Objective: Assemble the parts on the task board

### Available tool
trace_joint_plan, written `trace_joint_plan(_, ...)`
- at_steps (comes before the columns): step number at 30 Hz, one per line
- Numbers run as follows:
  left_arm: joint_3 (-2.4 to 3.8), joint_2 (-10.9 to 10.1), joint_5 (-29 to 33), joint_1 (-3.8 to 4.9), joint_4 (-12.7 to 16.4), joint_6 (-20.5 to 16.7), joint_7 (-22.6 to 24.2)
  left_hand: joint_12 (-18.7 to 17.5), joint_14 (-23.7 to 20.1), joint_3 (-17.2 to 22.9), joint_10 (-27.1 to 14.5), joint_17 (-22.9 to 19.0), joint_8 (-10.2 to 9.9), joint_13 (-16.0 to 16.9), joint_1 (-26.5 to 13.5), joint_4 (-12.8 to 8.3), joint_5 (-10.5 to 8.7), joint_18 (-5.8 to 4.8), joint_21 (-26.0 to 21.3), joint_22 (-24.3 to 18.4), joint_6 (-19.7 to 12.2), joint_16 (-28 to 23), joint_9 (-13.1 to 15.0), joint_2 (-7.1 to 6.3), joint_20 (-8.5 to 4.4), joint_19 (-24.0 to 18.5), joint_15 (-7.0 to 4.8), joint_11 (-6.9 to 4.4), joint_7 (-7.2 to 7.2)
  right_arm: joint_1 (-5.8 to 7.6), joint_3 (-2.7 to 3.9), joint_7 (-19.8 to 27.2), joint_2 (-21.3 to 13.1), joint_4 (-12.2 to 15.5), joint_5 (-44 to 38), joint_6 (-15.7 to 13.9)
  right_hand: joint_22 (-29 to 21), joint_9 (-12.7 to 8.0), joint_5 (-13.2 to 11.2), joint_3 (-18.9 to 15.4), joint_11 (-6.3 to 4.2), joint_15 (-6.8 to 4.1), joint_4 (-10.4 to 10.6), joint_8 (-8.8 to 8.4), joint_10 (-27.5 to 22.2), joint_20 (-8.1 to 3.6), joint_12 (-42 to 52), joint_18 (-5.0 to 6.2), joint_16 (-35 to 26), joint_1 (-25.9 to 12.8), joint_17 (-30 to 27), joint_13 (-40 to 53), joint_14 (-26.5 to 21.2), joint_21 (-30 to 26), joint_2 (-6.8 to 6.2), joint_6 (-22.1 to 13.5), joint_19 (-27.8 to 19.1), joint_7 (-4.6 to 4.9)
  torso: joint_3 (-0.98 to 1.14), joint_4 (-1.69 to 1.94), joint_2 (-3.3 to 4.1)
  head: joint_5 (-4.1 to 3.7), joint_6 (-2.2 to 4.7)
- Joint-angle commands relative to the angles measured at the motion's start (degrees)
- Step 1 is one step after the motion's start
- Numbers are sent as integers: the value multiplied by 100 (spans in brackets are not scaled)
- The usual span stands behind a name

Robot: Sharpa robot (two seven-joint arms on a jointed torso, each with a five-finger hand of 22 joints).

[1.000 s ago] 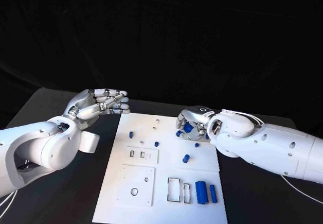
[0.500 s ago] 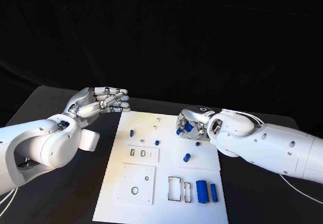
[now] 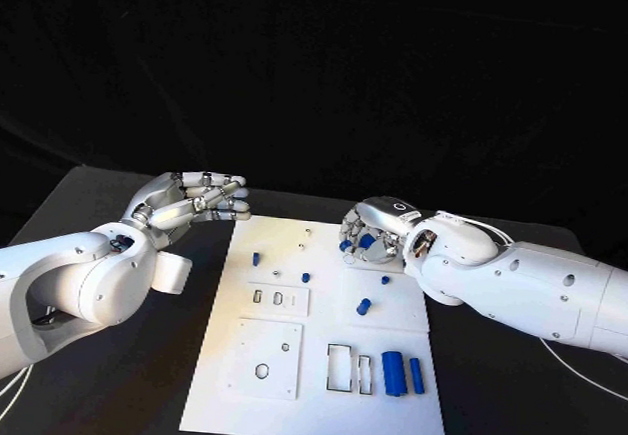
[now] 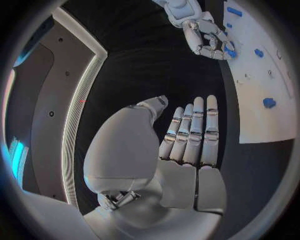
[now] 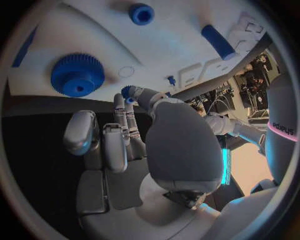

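Head view first: I see my right hand [image 3: 372, 235] over the far right part of the task board [image 3: 316, 398], fingers curled around a small blue part [image 3: 366, 241] that it holds just above the plate. My left hand [image 3: 193, 201] hovers off the board's far left corner above the bench [image 3: 99, 192], holding nothing, fingers bent but apart. Two blue bars [image 3: 401, 373] lie near the board's near right edge, and a blue gear [image 5: 77, 75] lies on the board in the right wrist view.
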Motion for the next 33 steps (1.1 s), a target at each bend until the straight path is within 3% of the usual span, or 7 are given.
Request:
trace_joint_plan(1, 4, 2, -34, 11, 0, -57, -95, -45, -11, 43, -15, 11, -30, -3, 0, -19, -15, 21, -38, -10, -42, -34, -7, 5, 29, 4, 39, 25, 208, -2, 2, 65, 15, 26, 92, -520, -15, 340, 17, 13, -84, -54, -41, 101, 132, -50, -5, -105, 25, 98, -10, 45, 285, 24, 187, -3, -8, -30, -9, 6, 12, -6, 0)
trace_joint_plan(7, 4, 3, -36, 12, 21, -92, -3, -59, -10, 73, -6, 24, -31, 0, 30, -48, -8, 24, -40, -16, -38, -47, -7, 22, 30, 4, 39, 28, 213, 4, 3, -70, 164, -36, 134, -770, -45, 374, 29, 21, -78, -51, -60, 118, 122, -51, -21, -98, 16, 77, -33, 46, 280, 4, 175, -31, -31, -24, -17, 21, 25, -6, 16)
trace_joint_plan(15, 4, 16, -37, 12, 50, -43, 56, -62, -8, 80, -4, 28, -32, 1, 36, -55, -7, 24, -40, -17, -38, -49, -7, 25, 30, 6, 39, 28, 213, 20, 6, -200, 514, -345, 136, -934, -45, 422, 72, 47, -70, -45, -92, 139, 112, -49, -44, -97, 22, 54, -26, 49, 280, 1, 168, -73, -45, -12, -22, 29, 34, 0, 20)
trace_joint_plan(25, 5, 48, -61, 12, 56, 13, 58, -71, -8, 85, -3, 35, -35, 2, 43, -69, -9, 24, -40, -19, -41, -55, -8, 17, 30, 6, 39, 29, 214, 18, 8, -221, 866, -629, 157, -783, -17, 454, 72, 58, -60, -38, -119, 150, 91, -45, -67, -101, 40, 31, 4, 50, 287, 17, 149, -106, -42, -1, -26, 24, 45, 18, 29)
trace_joint_plan(29, 5, 68, -63, 12, 40, 27, 55, -71, -8, 85, -3, 35, -35, 2, 43, -69, -9, 24, -40, -19, -41, -55, -8, 17, 30, 6, 39, 29, 214, 6, 8, -240, 945, -691, 177, -668, -20, 462, 69, 63, -56, -35, -124, 151, 82, -43, -75, -100, 42, 24, 5, 50, 287, 15, 149, -117, -46, 2, -24, 26, 54, 97, 43)
trace_joint_plan(33, 5, 88, -64, 12, 22, 31, 53, -71, -8, 85, -3, 35, -35, 2, 43, -69, -9, 24, -40, -19, -41, -55, -8, 17, 30, 6, 39, 29, 214, -2, 8, -246, 1002, -759, 202, -579, -23, 471, 69, 67, -51, -31, -128, 151, 72, -40, -85, -99, 43, 11, 5, 49, 288, 12, 146, -131, -50, 6, -31, 26, 56, 102, 27)
